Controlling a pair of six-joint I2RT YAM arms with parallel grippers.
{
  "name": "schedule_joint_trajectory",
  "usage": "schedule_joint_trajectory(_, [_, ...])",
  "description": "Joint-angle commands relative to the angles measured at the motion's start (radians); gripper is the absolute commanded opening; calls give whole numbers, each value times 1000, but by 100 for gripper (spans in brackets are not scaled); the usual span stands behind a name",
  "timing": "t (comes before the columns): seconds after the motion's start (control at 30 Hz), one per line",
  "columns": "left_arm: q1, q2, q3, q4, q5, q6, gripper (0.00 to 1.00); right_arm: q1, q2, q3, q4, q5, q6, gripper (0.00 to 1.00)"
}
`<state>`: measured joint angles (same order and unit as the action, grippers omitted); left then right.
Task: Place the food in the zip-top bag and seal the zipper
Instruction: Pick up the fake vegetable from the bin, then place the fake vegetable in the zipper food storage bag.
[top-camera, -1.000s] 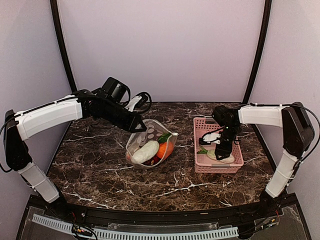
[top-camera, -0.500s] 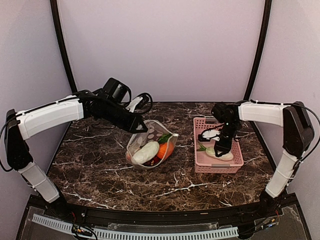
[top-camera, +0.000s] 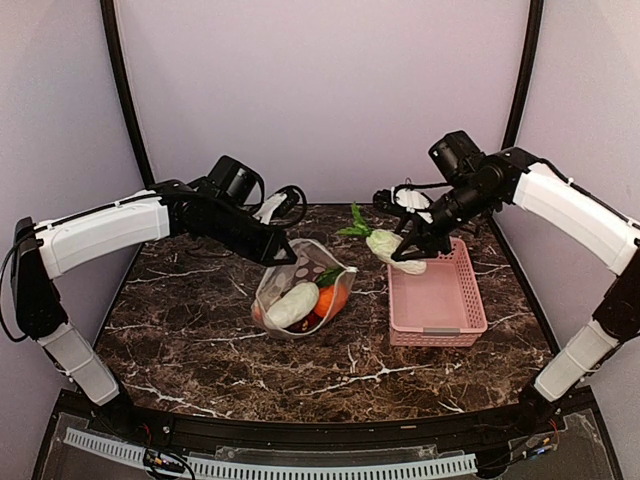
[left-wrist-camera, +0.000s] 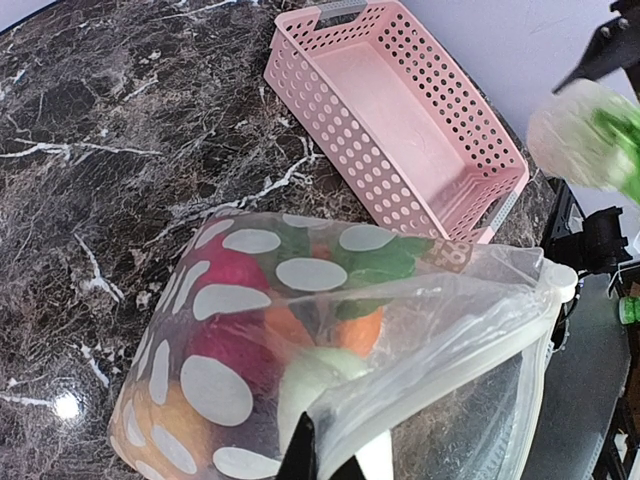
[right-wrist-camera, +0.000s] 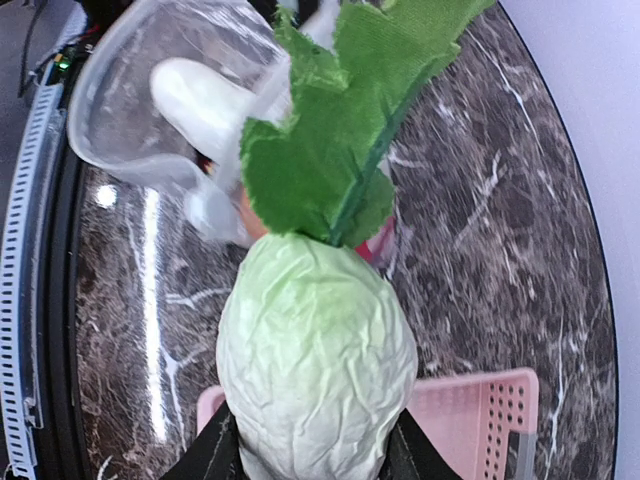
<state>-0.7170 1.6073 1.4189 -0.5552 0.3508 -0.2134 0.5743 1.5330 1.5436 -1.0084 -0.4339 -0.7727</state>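
The cabbage (top-camera: 388, 244) is grasped by the right end effector (top-camera: 408, 250). Its pale body is clamped between the two fingers (right-wrist-camera: 215, 452), and its green leaves are pointed toward the zip-top bag (top-camera: 285, 280). It is held in the air above the counter (top-camera: 190, 340), over the far left corner of the pink basket (top-camera: 440, 310) and apart from the bag. The bag's mouth edge is pinched by the clenched left end effector (top-camera: 281, 254) and held raised, so the mouth gapes open. Inside the bag, a white radish (top-camera: 292, 303), an orange (top-camera: 333, 298) and a red piece (left-wrist-camera: 228, 282) are seen. The bag's bottom is rested on the counter just left of the basket.
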Motion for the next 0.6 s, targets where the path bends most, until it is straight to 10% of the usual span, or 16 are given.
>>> schedule_joint_trajectory(0.0, [4, 9, 22, -18, -17, -1, 1, 97, -8, 73, -28, -160, 11, 26])
schedule_joint_trajectory(0.57, [9, 10, 20, -22, -27, -7, 1, 410, 86, 181, 257, -122, -15, 23])
